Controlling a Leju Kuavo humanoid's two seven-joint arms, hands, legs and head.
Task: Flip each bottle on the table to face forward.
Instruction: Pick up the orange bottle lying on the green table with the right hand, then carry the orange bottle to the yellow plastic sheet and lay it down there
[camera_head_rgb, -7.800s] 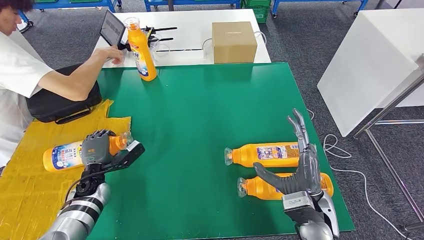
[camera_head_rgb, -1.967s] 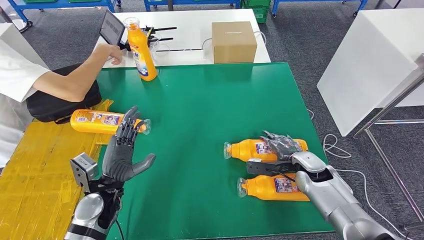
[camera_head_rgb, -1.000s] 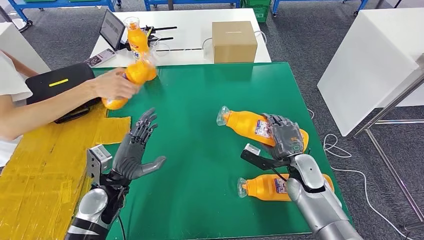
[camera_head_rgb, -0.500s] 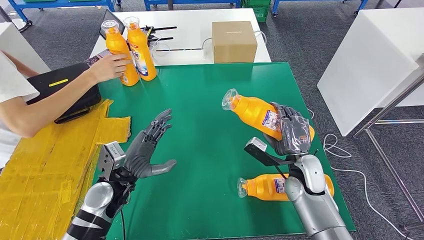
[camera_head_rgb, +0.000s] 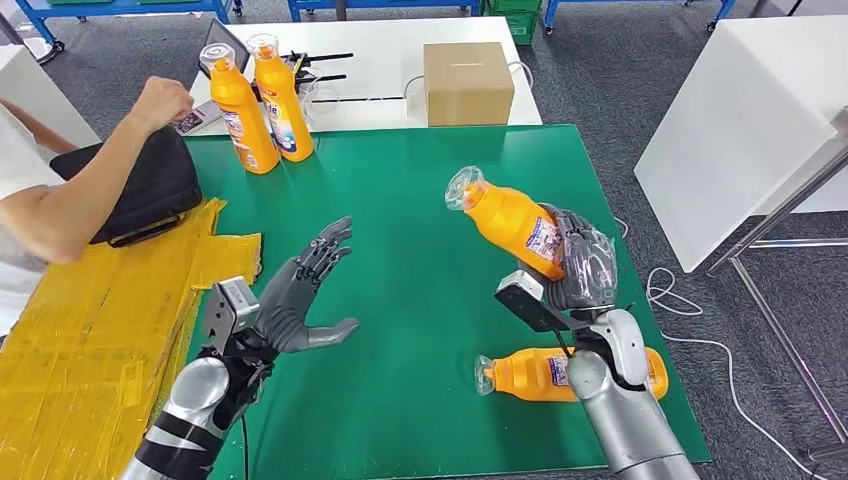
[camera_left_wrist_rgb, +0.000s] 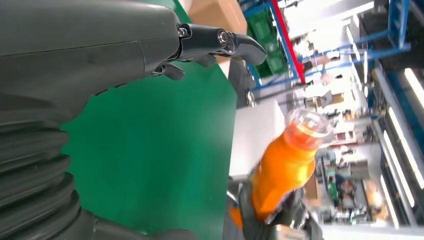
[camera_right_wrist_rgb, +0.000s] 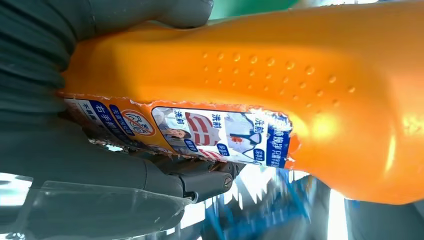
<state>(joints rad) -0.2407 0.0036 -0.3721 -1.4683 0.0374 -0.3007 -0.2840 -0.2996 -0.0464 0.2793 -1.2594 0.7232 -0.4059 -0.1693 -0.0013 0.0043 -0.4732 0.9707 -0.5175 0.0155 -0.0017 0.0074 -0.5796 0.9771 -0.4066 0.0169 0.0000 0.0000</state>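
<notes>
My right hand (camera_head_rgb: 583, 265) grips an orange bottle (camera_head_rgb: 505, 218) by its lower body, lifted off the green mat (camera_head_rgb: 400, 200) and tilted with its clear cap up and to the left. The right wrist view shows that bottle (camera_right_wrist_rgb: 280, 95) and its label close up. A second orange bottle (camera_head_rgb: 540, 374) lies on its side on the mat near my right forearm. Two more orange bottles (camera_head_rgb: 240, 110) (camera_head_rgb: 280, 98) stand upright at the mat's far left corner. My left hand (camera_head_rgb: 300, 295) hovers over the mat's left part, fingers spread, holding nothing. The left wrist view shows the held bottle (camera_left_wrist_rgb: 285, 170) across the mat.
A person's arm (camera_head_rgb: 90, 190) is raised at the far left over a black bag (camera_head_rgb: 150, 195). A yellow cloth (camera_head_rgb: 90, 330) covers the left side. A cardboard box (camera_head_rgb: 468, 82) and a tablet sit on the white table behind. A white cabinet (camera_head_rgb: 740, 120) stands at the right.
My right hand has lifted its bottle higher and tipped it more upright. The person let go of the bottle stood beside the first one and pulled the arm back. My left hand drifted slightly right.
</notes>
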